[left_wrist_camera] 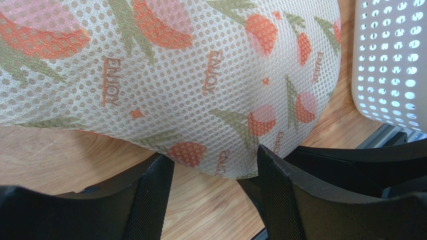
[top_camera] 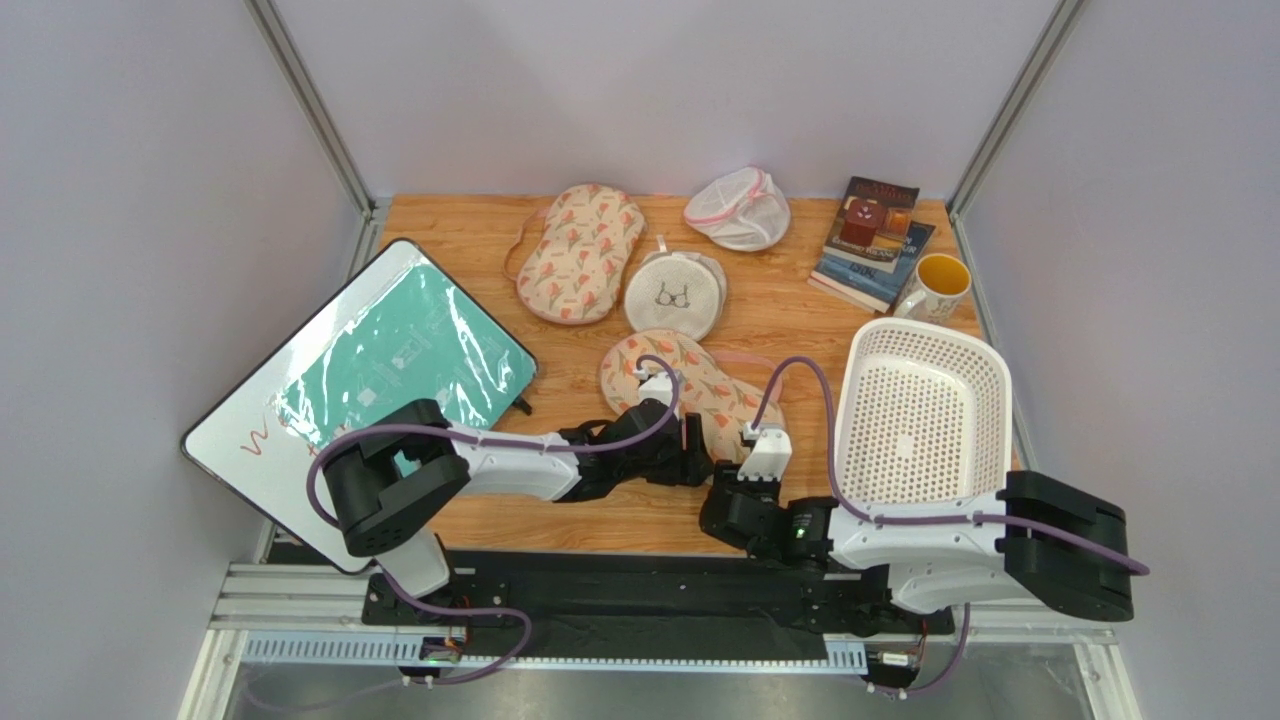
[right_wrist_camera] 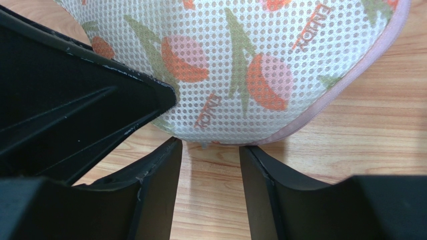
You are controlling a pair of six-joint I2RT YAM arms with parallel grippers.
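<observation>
"So, how do the arms sit?"

"Both reach low over the near middle of the table (top_camera: 451,240). The left arm (top_camera: 511,462) lies stretched out to its right, nearly flat, and the left claw (top_camera: 694,447) meets the printed mesh pouch (top_camera: 679,383) from the near side. The right arm (top_camera: 917,548) folds across toward the left, with its wrist turned away from the bases. That points the right claw (top_camera: 759,438) at the same pouch's near right end."

"Are the claws clamped?"

"No. In each wrist view the fingers stand apart. The pouch's near edge dips down to the tips of the left claw. The right claw's tips sit just at the pink-trimmed rim, and I cannot tell whether they touch it. The two claws are just beside each other."

"And the pouch?"

"Flat on the table, just left of the white basket (top_camera: 920,413). A round mesh pouch (top_camera: 675,294) and a second printed pouch (top_camera: 579,252) lie farther back."
</observation>
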